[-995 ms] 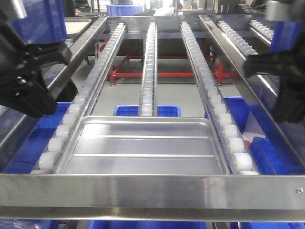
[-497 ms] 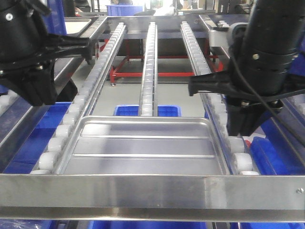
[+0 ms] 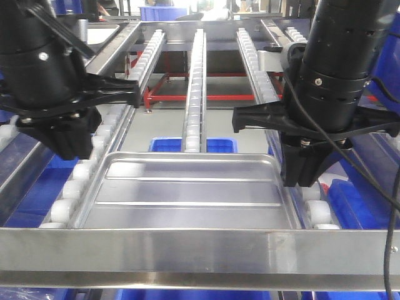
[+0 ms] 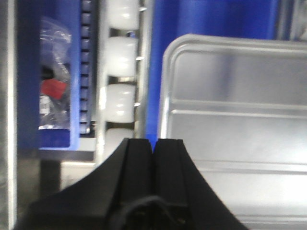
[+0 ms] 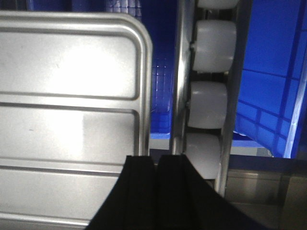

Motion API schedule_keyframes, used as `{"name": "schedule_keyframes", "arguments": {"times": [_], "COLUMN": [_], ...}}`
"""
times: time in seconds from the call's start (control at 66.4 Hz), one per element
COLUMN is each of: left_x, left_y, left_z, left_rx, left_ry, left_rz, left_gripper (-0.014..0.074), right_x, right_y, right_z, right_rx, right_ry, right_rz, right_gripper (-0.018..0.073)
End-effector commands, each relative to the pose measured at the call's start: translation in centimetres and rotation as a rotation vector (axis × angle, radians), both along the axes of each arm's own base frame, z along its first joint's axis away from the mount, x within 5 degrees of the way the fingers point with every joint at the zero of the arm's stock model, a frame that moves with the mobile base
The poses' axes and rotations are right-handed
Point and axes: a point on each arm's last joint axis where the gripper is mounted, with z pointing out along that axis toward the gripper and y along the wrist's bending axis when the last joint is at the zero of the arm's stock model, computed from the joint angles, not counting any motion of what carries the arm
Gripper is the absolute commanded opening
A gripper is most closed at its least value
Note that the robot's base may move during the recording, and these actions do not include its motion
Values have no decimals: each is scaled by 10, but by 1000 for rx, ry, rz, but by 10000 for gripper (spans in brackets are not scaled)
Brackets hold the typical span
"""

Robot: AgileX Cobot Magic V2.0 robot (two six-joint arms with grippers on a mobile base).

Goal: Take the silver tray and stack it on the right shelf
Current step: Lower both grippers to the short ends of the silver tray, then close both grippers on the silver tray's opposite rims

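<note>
A roller rack (image 3: 195,75) fills the front view. Its far end is seen near the top of the frame, and its sides are covered by two black arms (image 3: 340,69). The silver tray (image 3: 190,194) is laid flat on it between the outer roller tracks (image 3: 134,87), just behind the front bar (image 3: 200,250), by which the tray's near rim is hidden. The left gripper (image 4: 153,143) is held just beside the tray's left rim, its blurred fingers pressed together on nothing. The right gripper (image 5: 156,163) is seen over the right rim, likewise closed on nothing; contact cannot be told. Below the rollers, blue bins (image 3: 194,145) are glimpsed. In one, a clear bag (image 4: 53,91) with something red is made out, its print too blurred to be read.
</note>
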Motion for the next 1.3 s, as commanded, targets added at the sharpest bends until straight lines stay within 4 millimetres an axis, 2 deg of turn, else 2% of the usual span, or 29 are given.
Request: {"name": "schedule_keyframes", "arguments": {"times": [0.0, 0.271, 0.482, 0.633, 0.648, 0.663, 0.693, 0.754, 0.814, 1.13, 1.281], "left_x": [2, 6, 8, 8, 8, 8, 7, 7, 6, 9, 9], "left_y": [-6, -8, -9, -9, -9, -9, -9, -9, -9, -13, -13], "left_z": [20, 11, 12, 12, 12, 11, 11, 11, 10, -6, -7], "left_rx": [-62, -40, -47, -47, -45, -34, -34, -36, -50, -35, -33], "left_ry": [-77, -73, -92, -92, -91, -92, -89, -78, -63, -14, -16], "left_rz": [-22, -35, -46, -46, -45, -62, -60, -53, -41, -32, -34], "left_gripper": [-92, -92, -92, -90, -83, 24, 102, 229, 307, 283, 283], "right_x": [5, 5, 6, 6, 6, 7, 7, 7, 6, 7, 8], "right_y": [3, 3, 4, 4, 4, 4, 4, 4, 4, 4, 5], "right_z": [24, 25, 25, 25, 25, 25, 25, 25, 25, 25, 20], "right_rx": [46, 51, 56, 59, 58, 61, 61, 61, 61, 61, 54], "right_ry": [-104, -113, -118, -123, -123, -127, -127, -127, -126, -127, -112], "right_rz": [18, 19, 19, 19, 19, 20, 20, 19, 19, 19, 19], "right_gripper": [60, 68, 213, 229, 230, 265, 290, 339, 368, 363, 363]}}
